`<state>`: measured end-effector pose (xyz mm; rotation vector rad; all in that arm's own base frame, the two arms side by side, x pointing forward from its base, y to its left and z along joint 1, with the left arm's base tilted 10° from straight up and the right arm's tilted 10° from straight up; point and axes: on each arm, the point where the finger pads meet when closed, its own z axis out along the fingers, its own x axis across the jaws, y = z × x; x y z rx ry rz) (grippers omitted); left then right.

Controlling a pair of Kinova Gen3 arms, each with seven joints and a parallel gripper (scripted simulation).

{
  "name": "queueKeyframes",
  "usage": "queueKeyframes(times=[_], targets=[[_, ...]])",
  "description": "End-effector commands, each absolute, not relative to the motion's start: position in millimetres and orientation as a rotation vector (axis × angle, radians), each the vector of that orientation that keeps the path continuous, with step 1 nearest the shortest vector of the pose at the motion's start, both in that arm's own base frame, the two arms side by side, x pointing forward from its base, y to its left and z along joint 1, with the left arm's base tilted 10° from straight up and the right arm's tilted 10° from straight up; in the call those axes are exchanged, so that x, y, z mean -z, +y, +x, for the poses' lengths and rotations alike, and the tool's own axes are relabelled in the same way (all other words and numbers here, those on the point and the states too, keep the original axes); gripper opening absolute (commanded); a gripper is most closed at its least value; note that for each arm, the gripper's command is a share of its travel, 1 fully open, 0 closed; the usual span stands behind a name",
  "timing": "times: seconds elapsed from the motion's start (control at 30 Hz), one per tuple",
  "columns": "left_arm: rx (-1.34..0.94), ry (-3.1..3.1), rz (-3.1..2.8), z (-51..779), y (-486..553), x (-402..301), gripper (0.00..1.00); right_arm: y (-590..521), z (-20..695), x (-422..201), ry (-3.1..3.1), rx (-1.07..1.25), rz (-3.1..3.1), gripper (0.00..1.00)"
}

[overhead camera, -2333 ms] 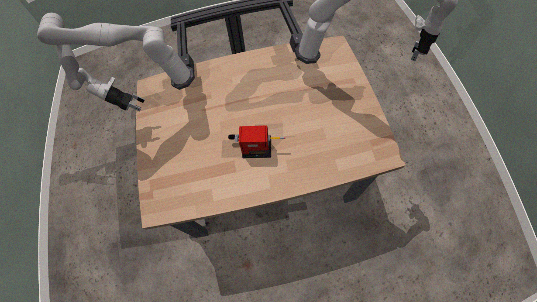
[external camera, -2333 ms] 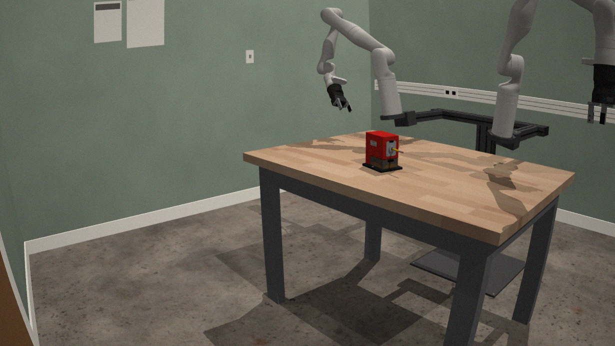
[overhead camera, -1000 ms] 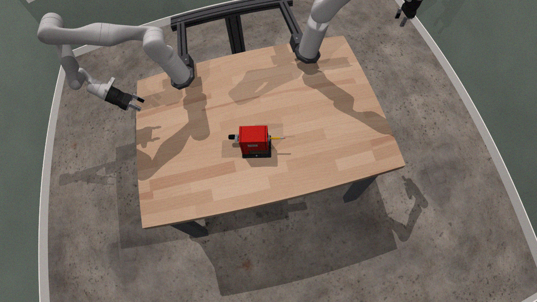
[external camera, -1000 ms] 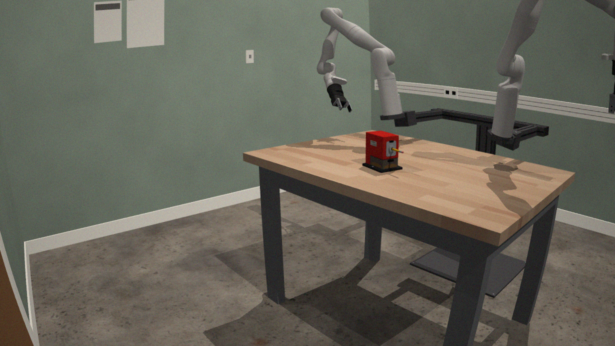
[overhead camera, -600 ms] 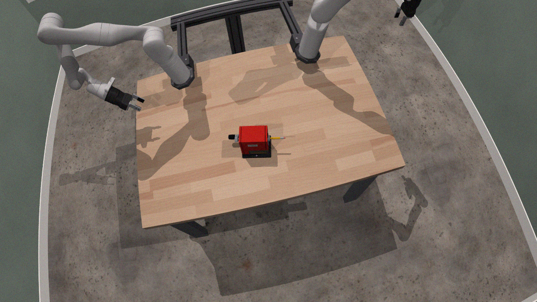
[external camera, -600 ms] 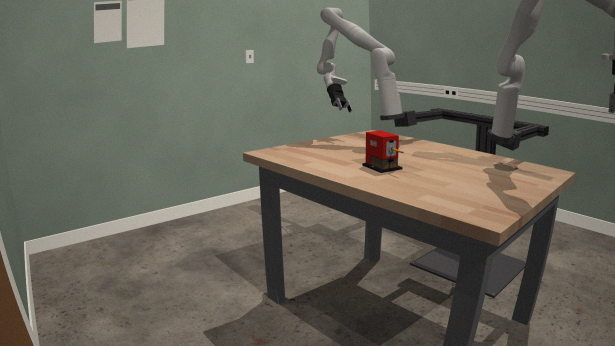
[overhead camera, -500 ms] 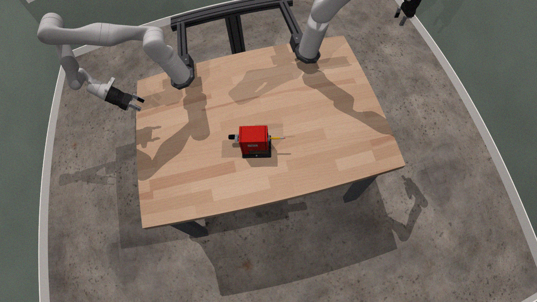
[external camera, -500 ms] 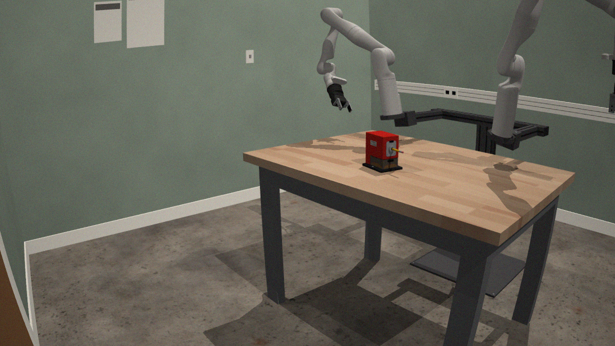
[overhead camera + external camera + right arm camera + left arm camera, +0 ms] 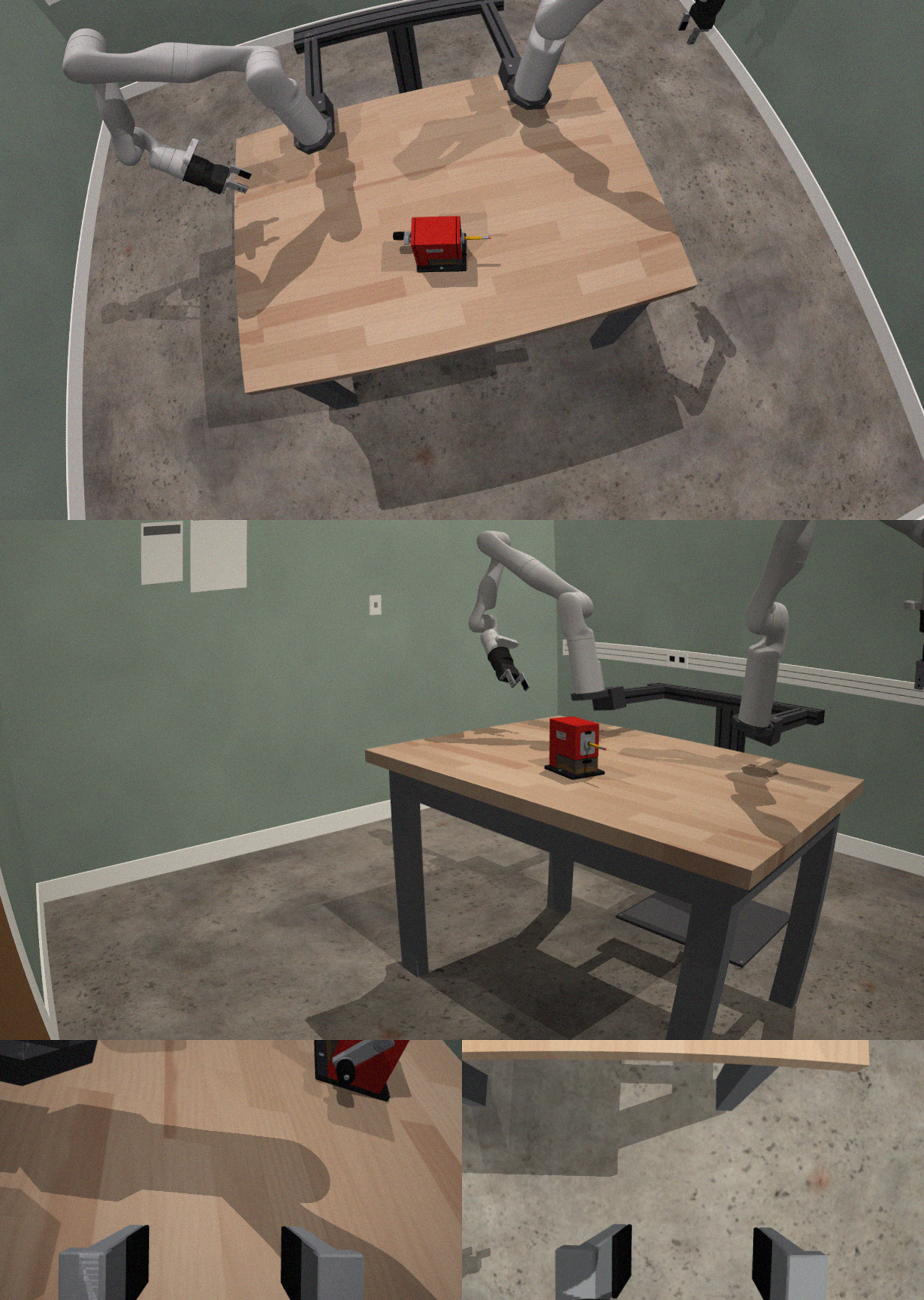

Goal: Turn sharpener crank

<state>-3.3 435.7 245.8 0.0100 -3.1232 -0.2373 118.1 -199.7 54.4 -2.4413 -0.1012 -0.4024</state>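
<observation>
1 wooden tabletop (image 9: pixel 542 194) (image 9: pixel 646 804) (image 9: pixel 688 1047) (image 9: pixel 196 1213), pale brown planks, dark legs. On it: 1 red sharpener (image 9: pixel 436 240) (image 9: pixel 568 739) (image 9: pixel 365 1070), upright on its black base (image 9: pixel 442 267) (image 9: pixel 573 772) (image 9: pixel 351 1089). Arm shadows cross the wood.

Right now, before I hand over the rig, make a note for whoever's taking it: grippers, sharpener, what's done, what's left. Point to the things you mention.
Left gripper (image 9: pixel 687 32) (image 9: pixel 919 675) (image 9: pixel 692 1262): open, off the table, pencil side.
Right gripper (image 9: pixel 243 181) (image 9: pixel 519 686) (image 9: pixel 215 1262): open, on the crank side.
Sharpener (image 9: pixel 436 232) (image 9: pixel 568 739) (image 9: pixel 366 1077): upright on the table, pencil (image 9: pixel 476 237) (image 9: pixel 597 745) inserted opposite the crank (image 9: pixel 406 237) (image 9: pixel 363 1053).
Done: can't confirm any turning; neither gripper touches the crank.
Left: probably approach with the right gripper, then turn clockwise past one full turn.
</observation>
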Motion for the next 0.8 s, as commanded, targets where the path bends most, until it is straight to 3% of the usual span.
queueKeyframes(times=[0.0, 0.77], targets=[[0.240, -3.123, 0.010, -3, 436, -247, 1.00, -197, 121, -53, -0.152, 0.376, -2.446, 1.00], [0.240, -3.123, 0.010, -3, 436, -247, 1.00, -160, 166, -22, -1.039, -0.014, -2.371, 1.00]])
